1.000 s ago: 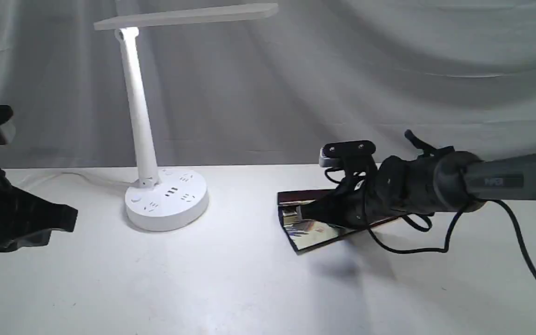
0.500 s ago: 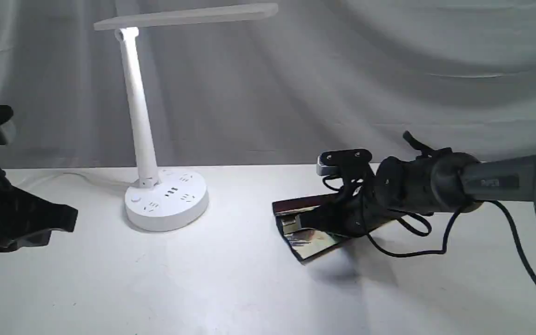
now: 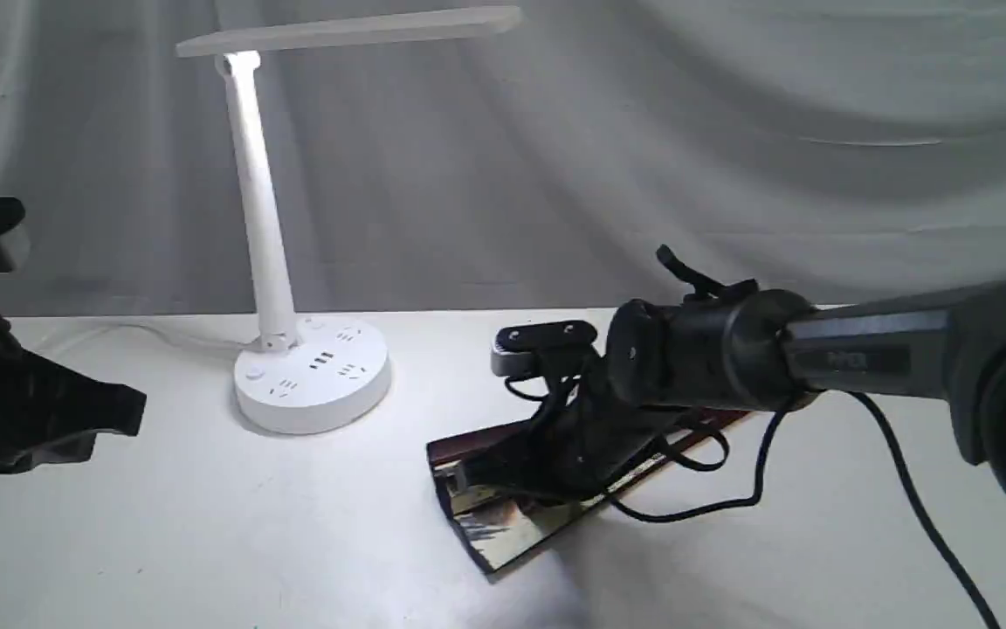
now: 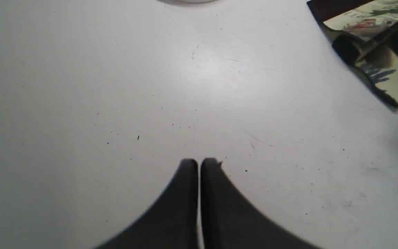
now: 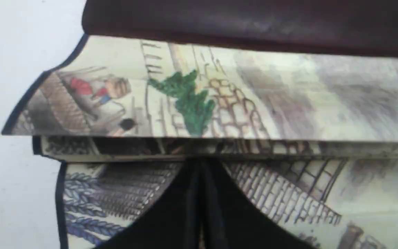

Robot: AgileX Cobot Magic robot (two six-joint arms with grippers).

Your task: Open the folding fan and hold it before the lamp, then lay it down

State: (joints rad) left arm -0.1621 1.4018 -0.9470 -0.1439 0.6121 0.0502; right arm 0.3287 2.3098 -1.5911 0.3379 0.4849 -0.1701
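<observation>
Directly under right tool (image 5: 200, 166), folding fan (image 5: 247, 103).

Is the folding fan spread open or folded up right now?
Barely spread. The folding fan lies on the table with only a few painted pleats fanned out. The shut right gripper touches the pleats.

White table (image 3: 293, 542): lamp (image 3: 311, 376), folding fan (image 3: 494, 528)

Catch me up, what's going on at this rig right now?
The right gripper is shut, its tips down on the folding fan, which lies only partly spread on the table; whether a pleat is pinched is unclear. The left gripper, also shut, hovers over the table off to the side. The lamp stands upright at the back, apparently lit.
</observation>
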